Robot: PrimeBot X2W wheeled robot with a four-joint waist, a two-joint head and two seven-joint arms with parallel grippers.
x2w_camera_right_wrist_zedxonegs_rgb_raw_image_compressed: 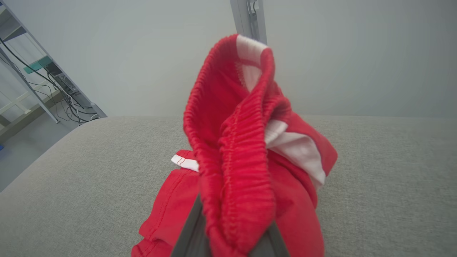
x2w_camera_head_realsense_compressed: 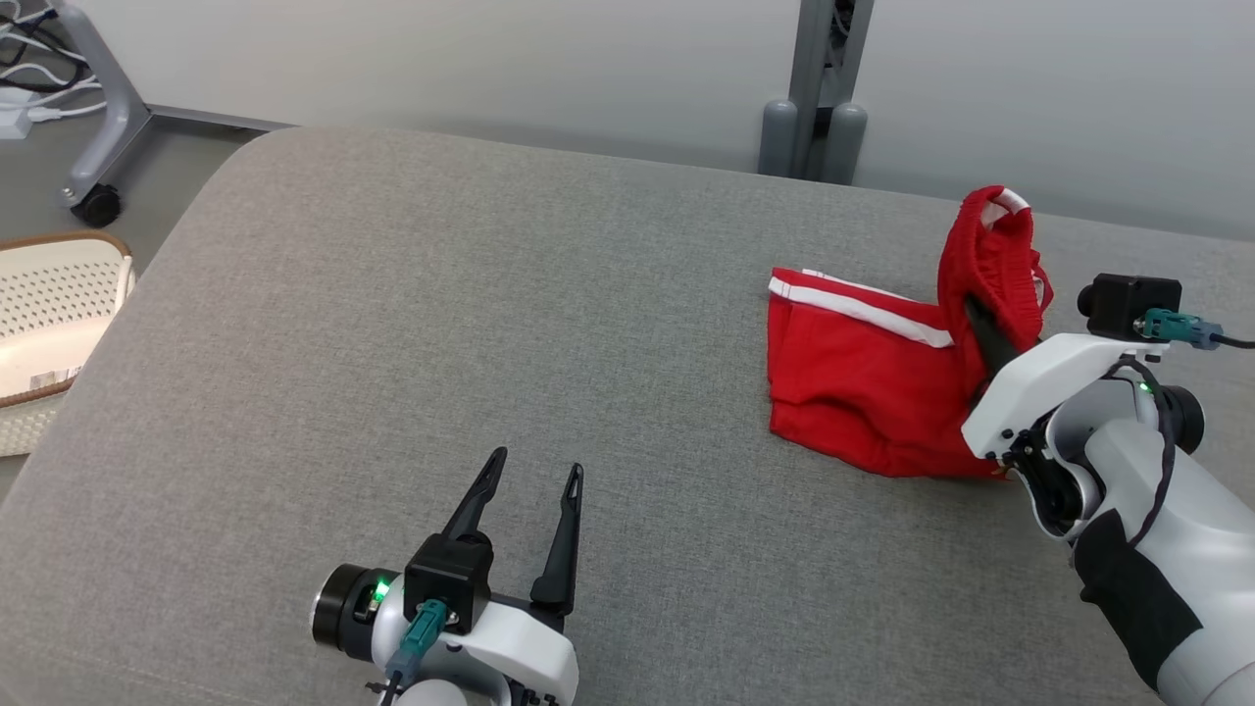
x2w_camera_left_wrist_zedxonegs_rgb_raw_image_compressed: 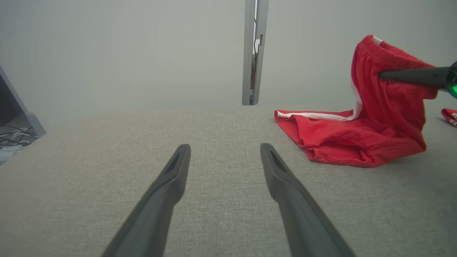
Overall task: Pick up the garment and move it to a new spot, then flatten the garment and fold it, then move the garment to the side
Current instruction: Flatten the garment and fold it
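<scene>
Gripping red shorts [x2w_camera_head_realsense_compressed: 863, 392] by elastic waistband [x2w_camera_head_realsense_compressed: 985, 235] with right pincer [x2w_camera_head_realsense_compressed: 985, 333], clamped narrow. Waistband end raised, at right side of grey padded surface [x2w_camera_head_realsense_compressed: 441, 324], legs trailing leftward on it. Left pincer [x2w_camera_head_realsense_compressed: 538, 461] wide, empty, well apart to left, nearer.

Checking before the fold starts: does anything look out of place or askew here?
Nothing damaged. The shorts are askew: the right tool pinches the waistband up in the air while the legs lie rumpled on the cushion. Another red item lies past them, mostly cut off.
</scene>
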